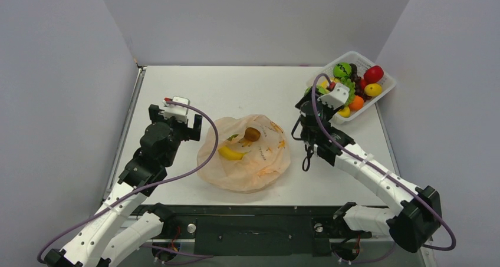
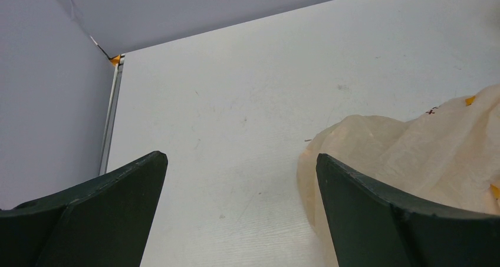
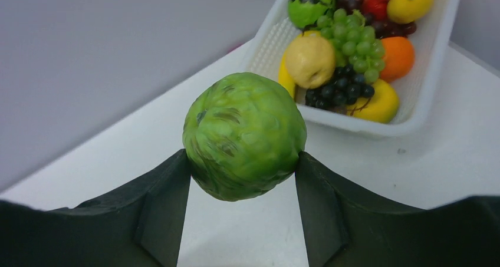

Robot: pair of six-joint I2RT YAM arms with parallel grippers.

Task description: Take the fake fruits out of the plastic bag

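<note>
Your left hand [image 2: 239, 160] gapes wide; plastic bag [image 1: 259, 168] at centre; right hand [image 3: 243, 157] holds a green fruit [image 3: 244, 125].
Inside the thin, floppy bag lie a banana [image 1: 231, 153] and a brown fruit [image 1: 252, 134], likely light, hard and slick: pinch each across its middle.

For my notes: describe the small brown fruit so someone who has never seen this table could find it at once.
In the middle of the white table lies a crumpled peach-orange plastic bag. Within its outline, toward the far side, sits the brown fruit. It is round and dark, unlike the curved yellow banana just nearer and to its left.
</note>
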